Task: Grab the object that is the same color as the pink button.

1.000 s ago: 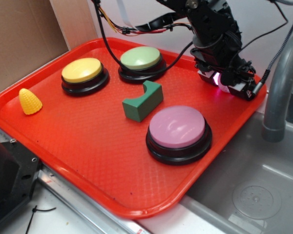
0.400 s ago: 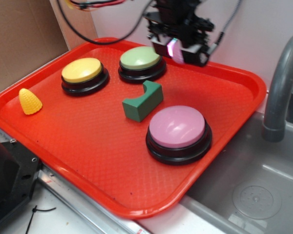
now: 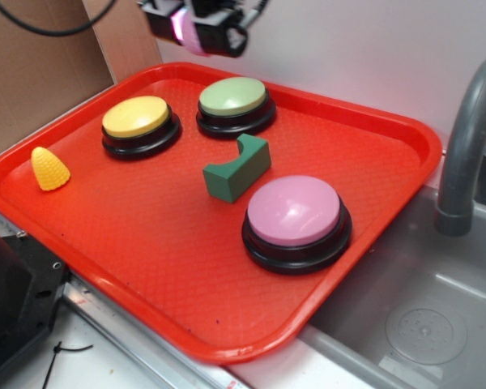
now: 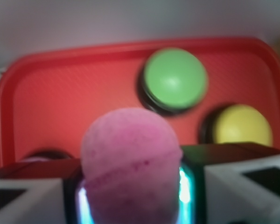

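Observation:
A small pink ball [image 4: 130,161] fills the space between my fingers in the wrist view, and my gripper [image 4: 133,186] is shut on it. From the exterior camera the gripper [image 3: 196,28] hangs high above the tray's far left corner, with the pink ball [image 3: 181,24] glowing between the black fingers. The pink button [image 3: 295,212], a large smooth dome on a black base, sits on the red tray [image 3: 146,267] toward the right front. In the wrist view only a sliver of the pink button [image 4: 44,155] shows at the lower left.
A green button [image 3: 233,97] and a yellow button [image 3: 136,117] stand at the tray's back. A dark green block [image 3: 236,168] lies mid-tray, and a yellow corn toy [image 3: 49,168] lies at the left. A grey faucet [image 3: 466,138] and sink [image 3: 421,316] are on the right.
The gripper has lifted the pink ball from the tray's far right edge and carried it up and leftward, past the green button, to above the far left corner.

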Available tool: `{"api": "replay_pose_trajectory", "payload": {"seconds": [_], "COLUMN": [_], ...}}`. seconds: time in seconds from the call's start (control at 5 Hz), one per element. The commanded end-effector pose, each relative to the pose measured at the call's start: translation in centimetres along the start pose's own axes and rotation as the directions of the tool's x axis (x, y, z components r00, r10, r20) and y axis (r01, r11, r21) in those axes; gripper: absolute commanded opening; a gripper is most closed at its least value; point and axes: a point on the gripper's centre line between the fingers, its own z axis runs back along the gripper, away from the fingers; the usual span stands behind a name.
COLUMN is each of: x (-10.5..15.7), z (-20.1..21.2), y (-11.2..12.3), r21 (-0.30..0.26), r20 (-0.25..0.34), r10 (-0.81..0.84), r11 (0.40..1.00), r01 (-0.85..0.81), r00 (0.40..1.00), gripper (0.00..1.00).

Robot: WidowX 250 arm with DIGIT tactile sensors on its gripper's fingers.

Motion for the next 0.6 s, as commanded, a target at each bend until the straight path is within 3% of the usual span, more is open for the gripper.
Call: {"api": "replay_pose_trajectory", "payload": {"seconds": [0.0, 0.2, 0.4], "x": [-3.13, -2.4, -2.4], "z": [3.59, 2.81, 2.81], "y": [2.91, 2.62, 2.62], "r21": [0.032, 0.029, 0.029], "r20": [0.037, 0.018, 0.018], "r10": [0.17, 0.18, 0.18], "r11": [0.985, 0.983, 0.983], "r01": [-0.171, -0.181, -0.181], "r00": [0.985, 0.983, 0.983], "gripper": [0.0, 0.0, 1.0]}}
